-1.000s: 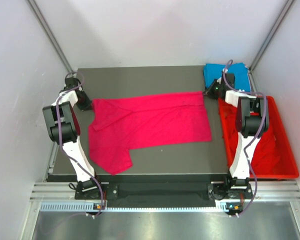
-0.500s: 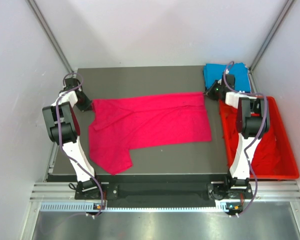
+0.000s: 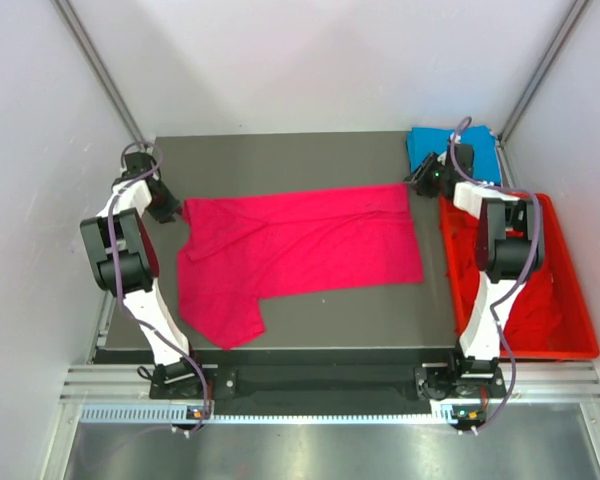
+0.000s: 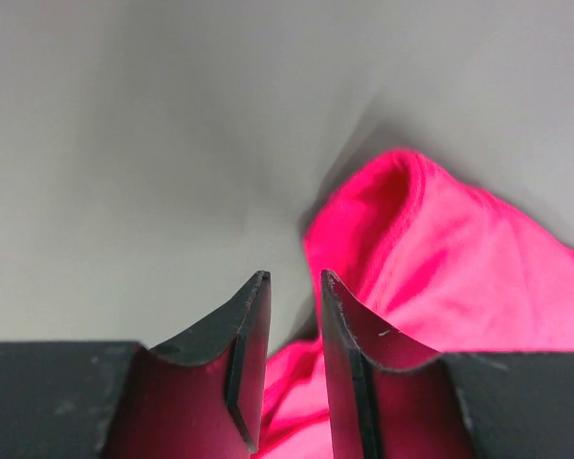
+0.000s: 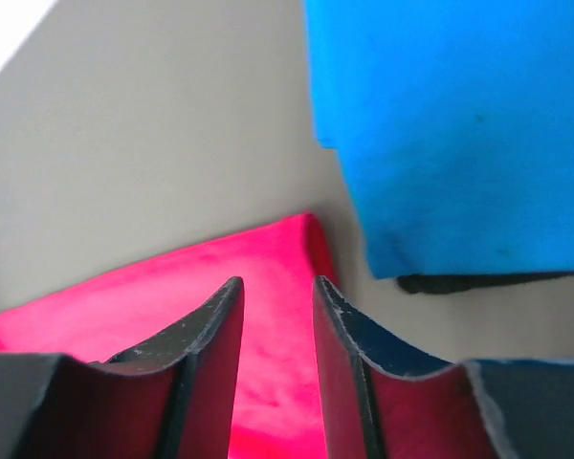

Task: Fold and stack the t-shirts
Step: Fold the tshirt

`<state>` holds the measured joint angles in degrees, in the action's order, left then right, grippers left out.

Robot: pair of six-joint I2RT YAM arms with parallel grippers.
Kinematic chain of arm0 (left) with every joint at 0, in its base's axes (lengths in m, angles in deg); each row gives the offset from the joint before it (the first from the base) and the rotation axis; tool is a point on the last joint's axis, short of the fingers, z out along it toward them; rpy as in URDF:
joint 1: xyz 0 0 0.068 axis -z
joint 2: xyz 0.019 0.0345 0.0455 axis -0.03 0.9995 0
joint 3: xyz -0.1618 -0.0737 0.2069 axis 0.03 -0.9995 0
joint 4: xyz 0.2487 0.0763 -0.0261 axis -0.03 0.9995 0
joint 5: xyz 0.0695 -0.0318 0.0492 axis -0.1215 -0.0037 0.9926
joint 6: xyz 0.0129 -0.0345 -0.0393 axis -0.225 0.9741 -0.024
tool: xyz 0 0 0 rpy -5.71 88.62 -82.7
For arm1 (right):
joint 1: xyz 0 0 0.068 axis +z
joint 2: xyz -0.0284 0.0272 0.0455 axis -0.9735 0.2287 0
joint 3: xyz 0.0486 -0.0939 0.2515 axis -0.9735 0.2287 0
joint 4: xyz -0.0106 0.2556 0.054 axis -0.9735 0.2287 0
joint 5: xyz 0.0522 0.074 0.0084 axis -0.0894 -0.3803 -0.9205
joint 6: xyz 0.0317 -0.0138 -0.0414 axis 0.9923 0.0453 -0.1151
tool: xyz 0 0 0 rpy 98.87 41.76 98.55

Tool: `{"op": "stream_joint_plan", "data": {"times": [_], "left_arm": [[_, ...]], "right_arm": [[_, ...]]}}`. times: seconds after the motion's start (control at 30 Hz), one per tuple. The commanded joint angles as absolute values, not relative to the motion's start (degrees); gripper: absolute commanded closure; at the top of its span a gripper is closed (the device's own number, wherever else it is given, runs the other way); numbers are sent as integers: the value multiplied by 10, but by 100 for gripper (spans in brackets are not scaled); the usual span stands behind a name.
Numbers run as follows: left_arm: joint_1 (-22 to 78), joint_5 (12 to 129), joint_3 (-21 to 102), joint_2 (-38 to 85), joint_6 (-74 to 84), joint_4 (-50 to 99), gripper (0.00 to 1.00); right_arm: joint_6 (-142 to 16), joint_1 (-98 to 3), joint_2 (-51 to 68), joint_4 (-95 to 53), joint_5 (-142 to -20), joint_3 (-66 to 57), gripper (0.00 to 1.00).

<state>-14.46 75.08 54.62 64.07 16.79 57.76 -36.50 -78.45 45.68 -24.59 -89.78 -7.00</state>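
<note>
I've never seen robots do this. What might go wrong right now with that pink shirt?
1. The left gripper is slightly parted right by a raised ridge of the pink t-shirt; pulling away might snag the cloth and spoil the fold.
2. The right gripper is at the shirt's far corner, close to the blue t-shirt, which it might drag along.

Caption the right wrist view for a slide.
Right end effector, jaws slightly parted, over a corner of the pink t-shirt, blue t-shirt just beyond.

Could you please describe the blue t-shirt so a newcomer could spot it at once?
Find the dark table, then its far right corner, beyond the red crate. The blue t-shirt lies there folded, the only blue item; the pink t-shirt lies spread across the table's middle.
</note>
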Motion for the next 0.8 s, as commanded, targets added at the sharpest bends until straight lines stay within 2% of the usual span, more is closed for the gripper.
{"op": "stream_joint_plan", "data": {"times": [0.0,0.13,0.3,0.47,0.6,0.77], "left_arm": [[-145,766,530,574,139,586,67],[-135,712,515,534,109,547,67],[-132,573,521,540,111,494,69],[-123,515,519,586,132,472,70],[-122,550,507,615,127,473,70],[-127,669,540,677,132,540,70]], "right_arm": [[-377,-780,385,-246,-909,-76,64],[-396,-773,350,-221,-905,-70,64],[-415,-772,359,-190,-927,-84,77],[-392,-739,387,-205,-956,-89,82],[-390,-733,438,-201,-961,-104,82],[-397,-740,494,-153,-893,-127,81]]}}
